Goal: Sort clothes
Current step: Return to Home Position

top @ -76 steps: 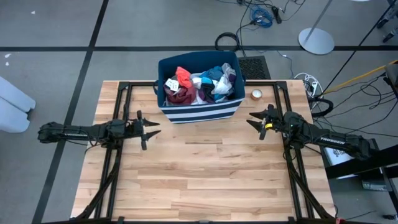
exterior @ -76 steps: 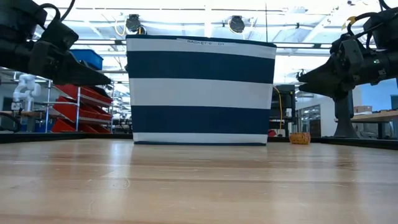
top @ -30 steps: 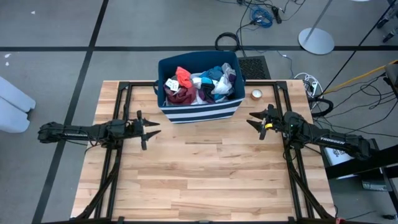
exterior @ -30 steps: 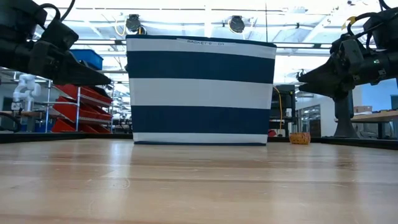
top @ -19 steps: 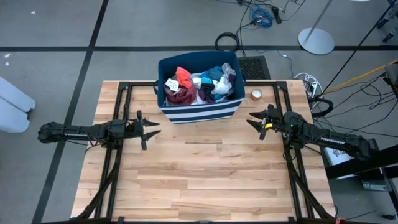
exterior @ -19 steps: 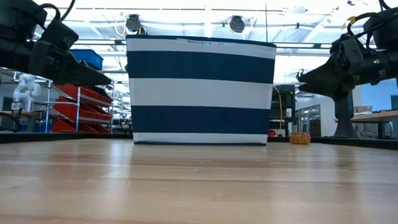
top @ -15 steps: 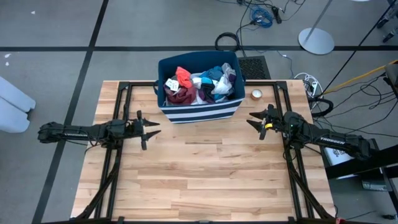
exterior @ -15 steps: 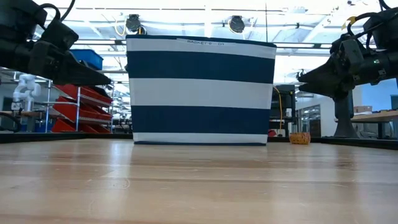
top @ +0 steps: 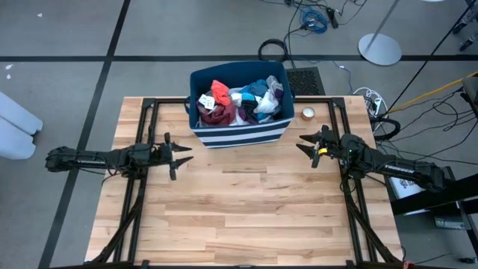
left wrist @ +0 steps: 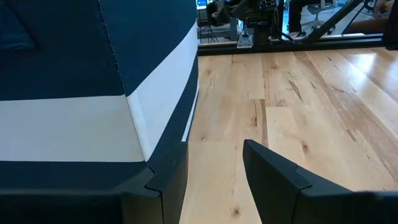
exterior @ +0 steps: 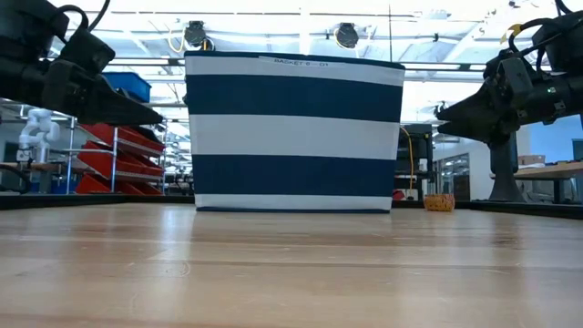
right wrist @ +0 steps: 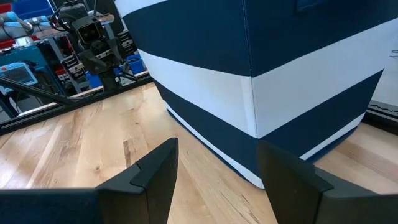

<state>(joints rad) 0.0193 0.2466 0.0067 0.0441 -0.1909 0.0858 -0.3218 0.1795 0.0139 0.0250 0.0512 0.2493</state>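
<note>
1. High view: the clothes (top: 239, 101), a soft mixed pile of red, maroon, white, blue and grey garments, all sit inside the navy white-striped fabric bin (top: 239, 136) at the far side of the pale wooden table (top: 246, 217). The left gripper (top: 179, 155) and right gripper (top: 305, 149) flank its front corners. Both have fingers spread and hold nothing, and they're about equally near.
2. Low view: bin upright between them, neither touching it.
3. Wrist views: a bin corner is just ahead of each gripper. Pulling straight back looks unobstructed.
</note>
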